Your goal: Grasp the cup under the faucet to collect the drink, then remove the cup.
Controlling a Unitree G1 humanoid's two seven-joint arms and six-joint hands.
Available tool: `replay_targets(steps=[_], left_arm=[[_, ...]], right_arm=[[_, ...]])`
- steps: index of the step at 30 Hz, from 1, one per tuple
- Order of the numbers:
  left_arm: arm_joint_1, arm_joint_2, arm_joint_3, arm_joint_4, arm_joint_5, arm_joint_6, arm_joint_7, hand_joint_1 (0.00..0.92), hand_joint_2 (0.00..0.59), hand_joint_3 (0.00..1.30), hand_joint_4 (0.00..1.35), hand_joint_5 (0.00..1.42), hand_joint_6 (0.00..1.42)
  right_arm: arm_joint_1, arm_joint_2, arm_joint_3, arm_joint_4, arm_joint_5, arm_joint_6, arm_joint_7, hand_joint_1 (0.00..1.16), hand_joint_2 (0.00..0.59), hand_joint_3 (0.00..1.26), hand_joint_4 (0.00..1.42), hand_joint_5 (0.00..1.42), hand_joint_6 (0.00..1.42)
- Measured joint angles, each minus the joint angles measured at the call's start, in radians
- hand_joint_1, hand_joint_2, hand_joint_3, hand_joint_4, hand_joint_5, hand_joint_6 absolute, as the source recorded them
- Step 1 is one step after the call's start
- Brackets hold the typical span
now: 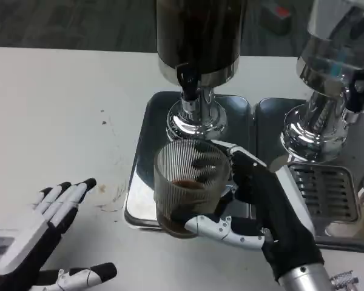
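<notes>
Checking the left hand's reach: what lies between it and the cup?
In the head view, bare white table and the tray's rim separate left hand from cup.

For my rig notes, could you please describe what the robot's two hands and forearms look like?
The left hand has a white back bearing a small grey label, and white fingers with black tips. The right hand looks mostly black, with white finger segments, on a silver forearm.

A white table (60, 109) stands before dark grey carpeted floor (67, 24).
</notes>
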Motion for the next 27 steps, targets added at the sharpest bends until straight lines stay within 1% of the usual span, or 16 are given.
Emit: replay_targets(steps=[27], left_arm=[[-0.004,-0.007,0.000,0.000,-0.017,0.000,-0.006,0.000,0.058,0.00,0.00,0.00,0.00]], right_arm=[[0.001,0.004,0.000,0.000,0.001,0.003,0.000,1.02,0.224,0.38,0.55,0.72,0.93]])
